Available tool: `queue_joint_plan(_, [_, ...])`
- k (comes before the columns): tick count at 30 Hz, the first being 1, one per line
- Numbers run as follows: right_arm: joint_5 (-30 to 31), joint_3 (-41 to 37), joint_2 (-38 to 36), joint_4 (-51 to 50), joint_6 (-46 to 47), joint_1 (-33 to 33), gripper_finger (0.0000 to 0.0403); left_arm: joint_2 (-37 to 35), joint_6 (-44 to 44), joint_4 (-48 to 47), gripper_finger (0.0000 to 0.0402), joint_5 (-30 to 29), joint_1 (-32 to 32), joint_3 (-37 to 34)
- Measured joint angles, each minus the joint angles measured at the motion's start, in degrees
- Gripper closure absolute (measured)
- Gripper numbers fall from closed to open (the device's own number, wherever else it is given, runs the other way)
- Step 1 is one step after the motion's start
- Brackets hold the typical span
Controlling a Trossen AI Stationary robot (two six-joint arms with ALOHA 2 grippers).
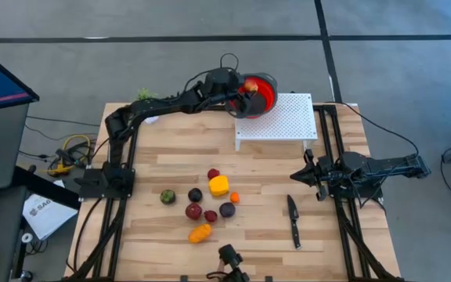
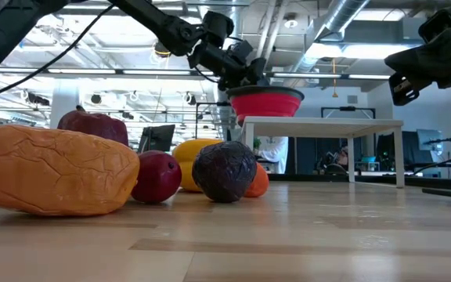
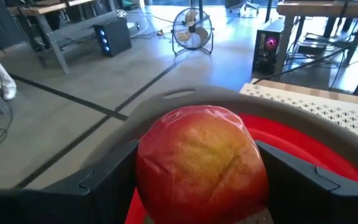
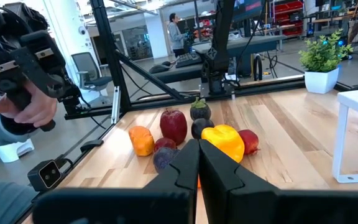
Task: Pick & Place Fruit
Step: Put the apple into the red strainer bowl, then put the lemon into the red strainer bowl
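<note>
Up at the far side of the surface [image 1: 171,168], the left gripper [image 1: 247,88] hangs over the red bowl [image 1: 263,92], which sits on the far left corner of a white perforated stand [image 1: 280,119]. Between its fingers [image 3: 107,177] sits a red-yellow fruit [image 3: 202,163], directly above the bowl's red inside; the fingers flank it closely, though whether they press it or have just let go cannot be told.

The other fruit lies in a loose cluster near the middle of the surface, toward the near edge: a larger yellow piece [image 1: 218,185] with a small dark red one [image 1: 213,173] just beyond it, a small orange one [image 1: 235,197] to its right, a green one [image 1: 167,196] at the left, dark purple and red pieces [image 1: 195,210] between, and an elongated orange piece [image 1: 200,233] nearest.

A black-handled knife [image 1: 294,221] lies to the right of the cluster. The right gripper [image 1: 307,174] waits above the right side of the surface, its fingers pressed together on nothing.
</note>
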Motion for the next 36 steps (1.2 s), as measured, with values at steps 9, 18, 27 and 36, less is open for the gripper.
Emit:
queue_joint_plan(9, [0.01, 0.02, -0.02, 0.0, 0.02, 0.02, 0.0397, -0.02, -0.04, -0.44, 0.0094, -0.2, -0.02, 0.02])
queue_joint_plan(18, [0.0, 0.02, 0.0, 0.0, 0.02, 0.01, 0.0397, -0.4, -0.02, -0.53, 0.0075, -0.16, -0.02, 0.0])
queue_joint_plan(27, [0.0, 0.01, 0.0, 0.0, 0.01, 0.01, 0.0397, -12.75, 15.71, -15.78, 0.0086, 0.76, -6.45, 0.11])
queue_joint_plan(36, [0.02, 0.02, -0.06, 0.0, 0.02, 0.0, 0.0397, -27.67, 16.15, -27.93, 0.0105, 10.64, -16.47, -17.03])
